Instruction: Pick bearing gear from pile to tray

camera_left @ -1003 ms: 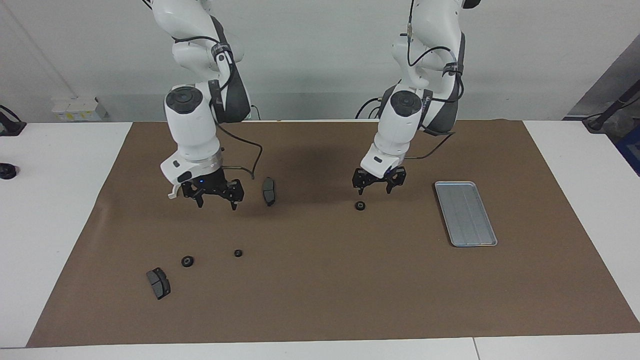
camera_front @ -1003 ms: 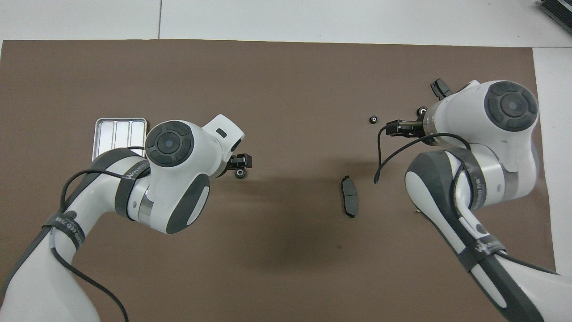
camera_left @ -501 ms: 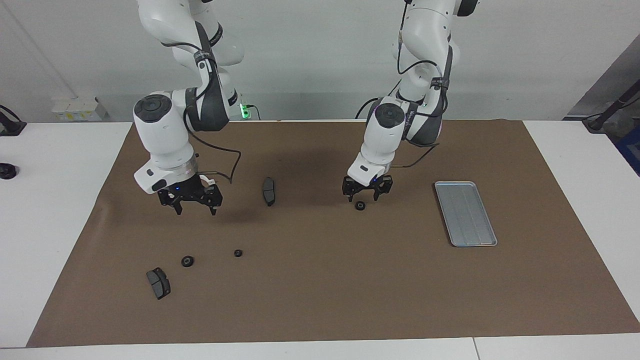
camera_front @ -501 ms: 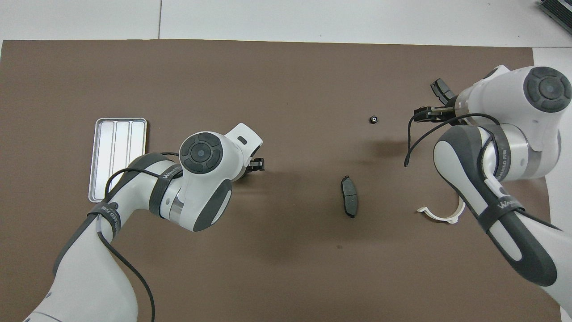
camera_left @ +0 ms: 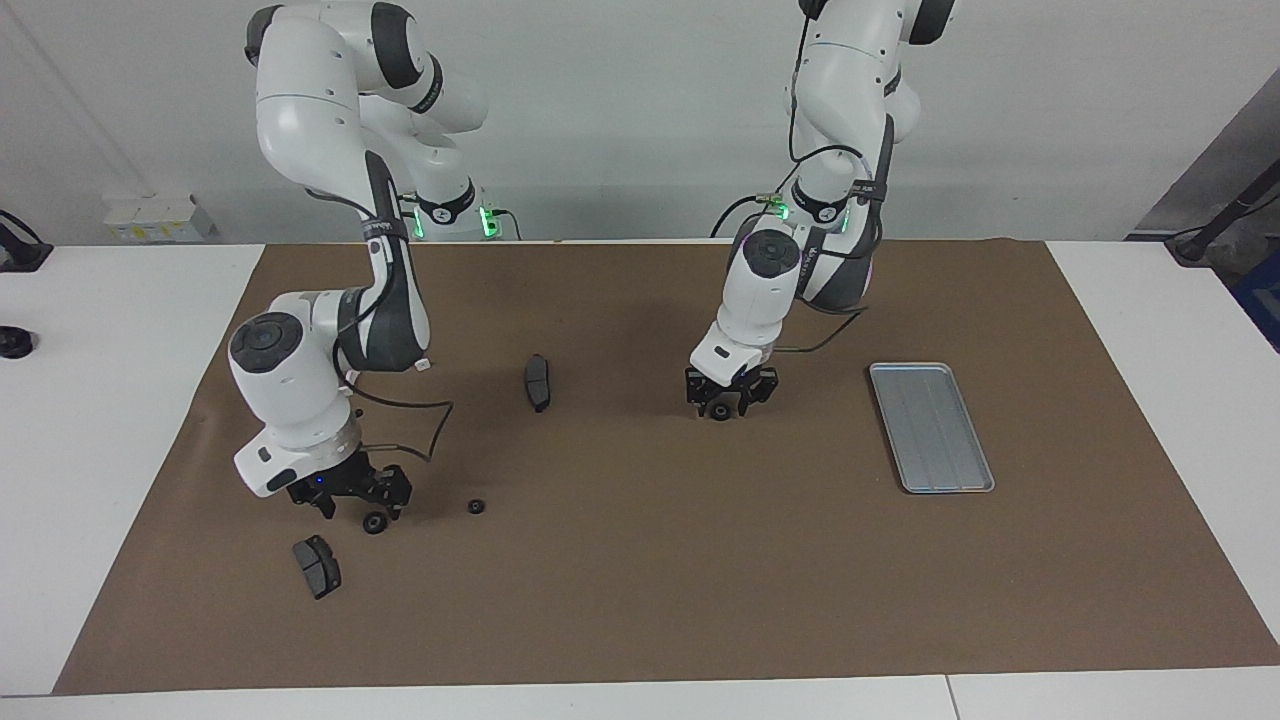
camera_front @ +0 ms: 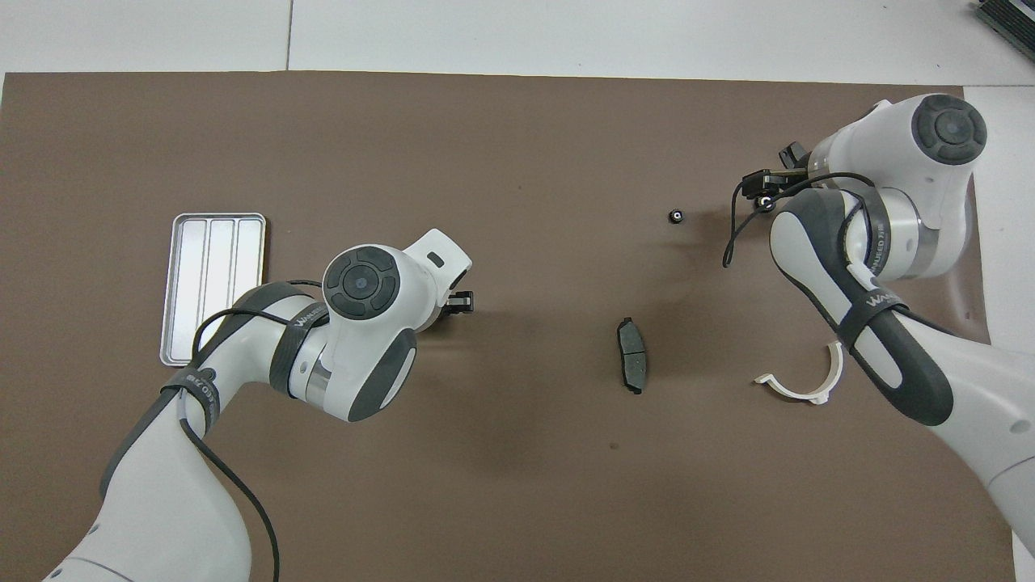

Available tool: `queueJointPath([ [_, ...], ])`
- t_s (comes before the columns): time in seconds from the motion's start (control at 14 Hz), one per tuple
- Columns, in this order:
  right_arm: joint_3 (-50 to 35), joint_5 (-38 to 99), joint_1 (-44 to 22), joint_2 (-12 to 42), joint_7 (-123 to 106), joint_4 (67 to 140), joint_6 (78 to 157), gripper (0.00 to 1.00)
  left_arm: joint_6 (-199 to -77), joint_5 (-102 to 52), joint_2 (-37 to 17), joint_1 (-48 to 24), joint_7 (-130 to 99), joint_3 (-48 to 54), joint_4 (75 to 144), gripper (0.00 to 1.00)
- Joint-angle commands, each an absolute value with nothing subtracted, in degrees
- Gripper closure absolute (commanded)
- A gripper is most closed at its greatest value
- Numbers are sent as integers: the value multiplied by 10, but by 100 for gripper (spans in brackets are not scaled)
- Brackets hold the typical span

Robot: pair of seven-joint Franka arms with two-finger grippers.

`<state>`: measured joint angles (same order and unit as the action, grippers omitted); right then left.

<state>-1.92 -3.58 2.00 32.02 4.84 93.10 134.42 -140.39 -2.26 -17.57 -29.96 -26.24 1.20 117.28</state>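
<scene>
Two grippers are down at the brown-covered surface [camera_left: 640, 600], each at one black gear.

**Right arm's end.** The right gripper [camera_left: 360, 510] [camera_front: 764, 192] stands low over the surface. Its jaws are spread and point down. The first gear [camera_left: 375, 522] [camera_front: 762, 202] lies on the surface between the fingertips. Whether either fingertip touches it cannot be told. The outer brake pad [camera_left: 316, 566], dark grey, lies flat just beside this gripper and farther from the robots than the first gear. The second gear [camera_left: 476, 507] [camera_front: 676, 216] lies loose near the first gear, toward the middle of the surface, apart from both grippers. A white half-ring [camera_front: 800, 384] lies flat nearer to the robots than the first gear. Only its ends show in the facing view.

**Middle.** The middle brake pad [camera_left: 538, 382] [camera_front: 631, 365] lies flat between the two arms, touching nothing.

**Left arm's end.** The left gripper [camera_left: 725, 407] [camera_front: 462, 301] is also down at the surface. Its jaws stand apart, less widely than those of the right gripper. The third gear [camera_left: 719, 412] sits on the surface between them. Contact with the gear cannot be told. In the overhead view the arm hides this gear.

**Tray.** The tray [camera_left: 930, 427] [camera_front: 210, 283], silver-grey and ribbed, lies flat toward the left arm's end, well apart from the third gear. No gear lies in it.
</scene>
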Motion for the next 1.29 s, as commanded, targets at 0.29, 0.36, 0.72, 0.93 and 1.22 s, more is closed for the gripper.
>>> queueJointPath([
  [0.29, -29, -8, 30, 345, 34, 931, 1358, 55, -1425, -26, -168, -304, -243, 8, 1197, 54],
  [0.36, -29, -1, 30, 344, 33, 931, 1357, 70, -1424, -26, -168, -304, -243, 8, 1198, 62],
  [0.72, -28, -1, 29, 321, 32, 932, 1341, 100, -1419, -26, -168, -302, -243, 8, 1197, 98],
  [0.93, -30, -1, 21, 281, 39, 931, 1304, 100, -1398, -26, -168, -290, -240, 6, 1183, 100],
  [1.22, -33, -1, -3, 237, 85, 927, 1253, 100, -1333, -25, -168, -182, -148, 7, 1131, 100],
])
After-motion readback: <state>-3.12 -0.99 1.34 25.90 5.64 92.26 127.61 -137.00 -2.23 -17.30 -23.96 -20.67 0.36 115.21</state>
